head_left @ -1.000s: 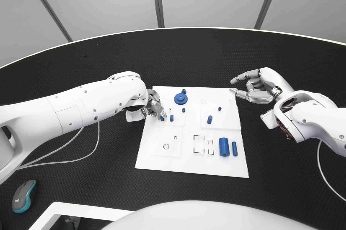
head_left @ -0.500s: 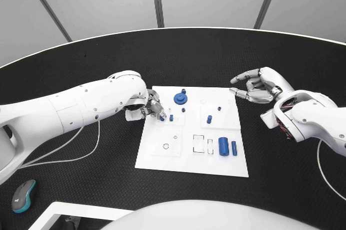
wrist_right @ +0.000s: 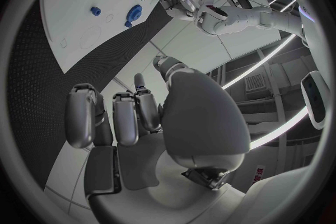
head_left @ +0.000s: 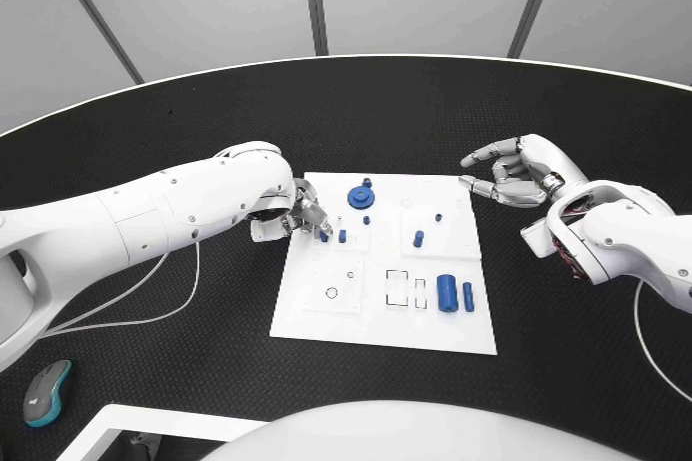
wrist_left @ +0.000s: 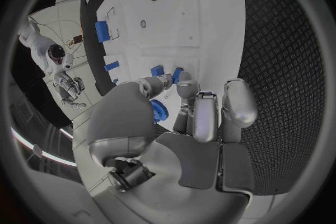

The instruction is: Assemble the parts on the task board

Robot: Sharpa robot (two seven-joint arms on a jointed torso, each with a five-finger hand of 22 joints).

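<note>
The white task board (head_left: pixel 378 316) lies mid-table. On it are a blue gear (head_left: pixel 361 196), two small blue pegs (head_left: pixel 333 237) near its left edge, more pegs (head_left: pixel 418 239) toward the middle, and a blue cylinder (head_left: pixel 447 293) beside a slimmer piece (head_left: pixel 469 296). My left hand (head_left: pixel 296 219) sits at the board's left edge with its fingertips (wrist_left: pixel 185 87) right at the two pegs (wrist_left: pixel 157 70). I cannot tell whether it pinches one. The gear (wrist_left: pixel 158 111) shows behind its thumb. My right hand (head_left: pixel 513 176) hovers off the board's right side, fingers loosely bent and holding nothing.
A grey and teal mouse-like object (head_left: pixel 48 391) lies at the front left, next to a white frame (head_left: pixel 130 421). A white cable (head_left: pixel 159 301) runs under my left arm. The round table's pale rim (head_left: pixel 87 106) curves behind.
</note>
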